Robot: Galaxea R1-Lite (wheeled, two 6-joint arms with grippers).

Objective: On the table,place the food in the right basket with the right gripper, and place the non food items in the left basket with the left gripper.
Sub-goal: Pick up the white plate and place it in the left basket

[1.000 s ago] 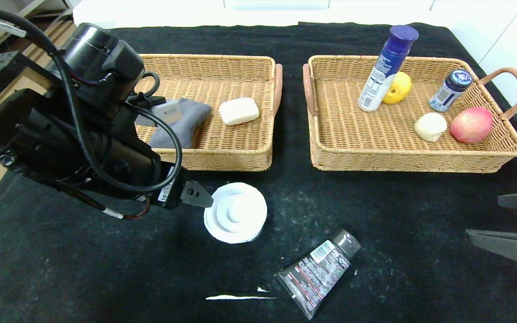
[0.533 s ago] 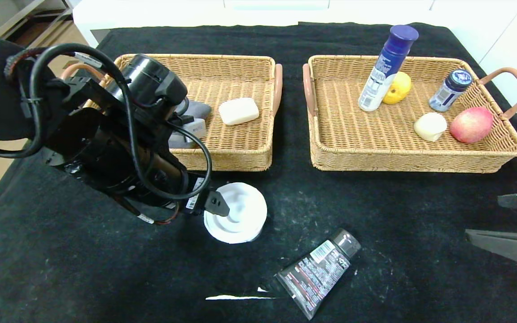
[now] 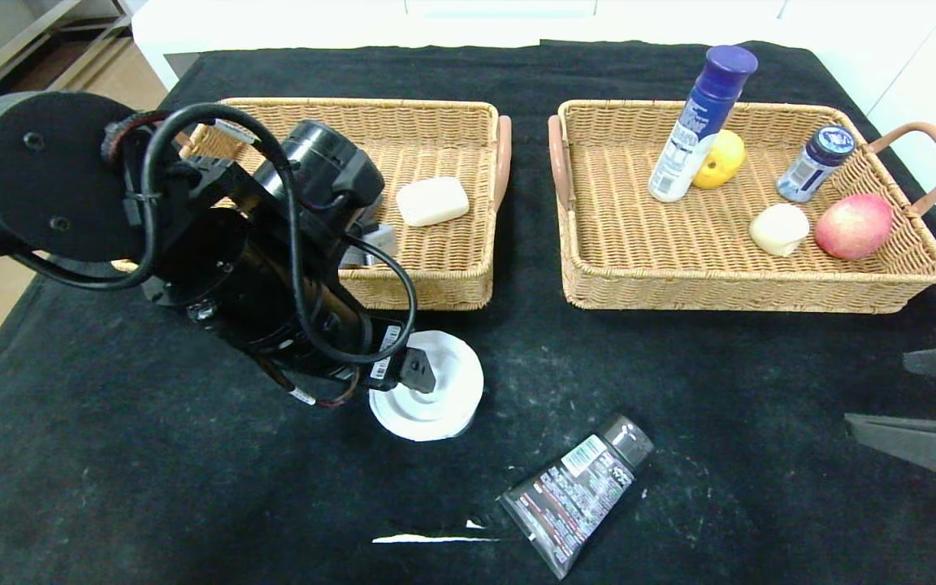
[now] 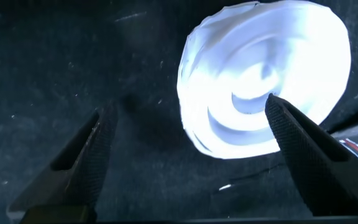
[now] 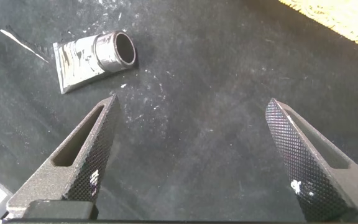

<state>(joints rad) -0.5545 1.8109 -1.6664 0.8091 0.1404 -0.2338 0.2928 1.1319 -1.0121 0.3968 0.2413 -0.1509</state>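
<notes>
A: Where does the left gripper, the black two-fingered tapered jaw on the cabled wrist, stand relative to the flat white coiled roll?

B: Above the roll's near-left edge. The roll lies on the black-clothed table, just in front of the tan woven left basket. In the left wrist view one finger crosses the coil's centre and the other stands over bare cloth well off its edge. Jaws wide, nothing held.

A: So the coil is off-centre in the span?

B: Yes, toward one finger. The roll is round, so it sets no long axis; judgement: shift toward the roll, then descend.

A: Change from a second ago?

B: The left arm has advanced toward the table's middle; the fingertip that sat at the roll's rim now overlaps it. The roll is unmoved.

A: The right gripper?

B: Parked at the right table edge, spread wide, empty. The black squeeze tube with white label lies between the two arms on the near cloth.
</notes>
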